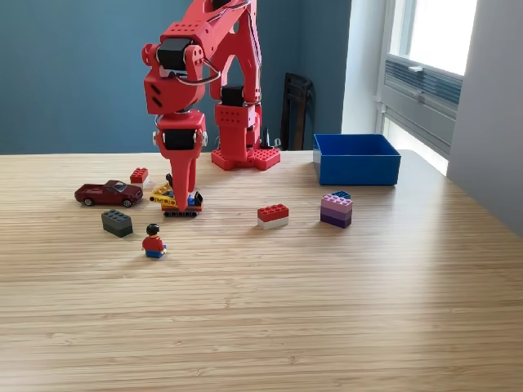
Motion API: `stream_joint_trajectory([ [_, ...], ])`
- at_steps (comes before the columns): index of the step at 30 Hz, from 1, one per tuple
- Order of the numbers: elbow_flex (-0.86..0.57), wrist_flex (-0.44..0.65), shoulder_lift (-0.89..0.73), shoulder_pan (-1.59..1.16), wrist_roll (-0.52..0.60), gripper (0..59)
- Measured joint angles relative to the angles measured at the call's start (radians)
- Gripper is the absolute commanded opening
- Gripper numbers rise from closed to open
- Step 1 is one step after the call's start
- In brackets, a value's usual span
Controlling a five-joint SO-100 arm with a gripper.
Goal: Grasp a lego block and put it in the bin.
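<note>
On the pale wooden tabletop (261,327), farthest toward the exterior view's left, sits a dark red toy car (108,193), with a small red lego brick (139,175) just behind it and a dark grey studded lego brick (117,222) in front. Near the grey brick stands a little toy figure with black hair, red top and blue legs (153,242). Next comes the red plastic robot arm (200,90), reaching down from its base at the back of the table; its gripper (181,194) points straight down onto a small lego vehicle of yellow, red and black parts (176,204). The fingertips are among those parts, but I cannot tell whether the pincer is clenched on anything or released. Further right lies a red-over-white lego block (273,216), then a purple and lilac stacked block with a blue piece behind it (336,209). The bright blue low-walled plastic bin (356,159) rests behind that, toward the exterior view's right, well apart from the gripper.
</note>
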Motion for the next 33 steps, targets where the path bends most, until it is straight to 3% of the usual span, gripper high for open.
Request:
stream_joint_trajectory([
  [6, -0.023, -0.011, -0.087, 0.002, 0.041, 29.2],
  [16, -0.091, -0.011, -0.138, 0.005, 0.052, 27.1],
  [18, -0.092, -0.012, -0.138, 0.012, 0.044, 21.5],
  [21, -0.098, -0.012, -0.138, 0.017, 0.043, 6.8],
  [23, -0.101, -0.012, -0.138, 0.017, 0.051, 1.4],
  [33, -0.117, -0.005, -0.141, 0.017, 0.107, 0.0],
])
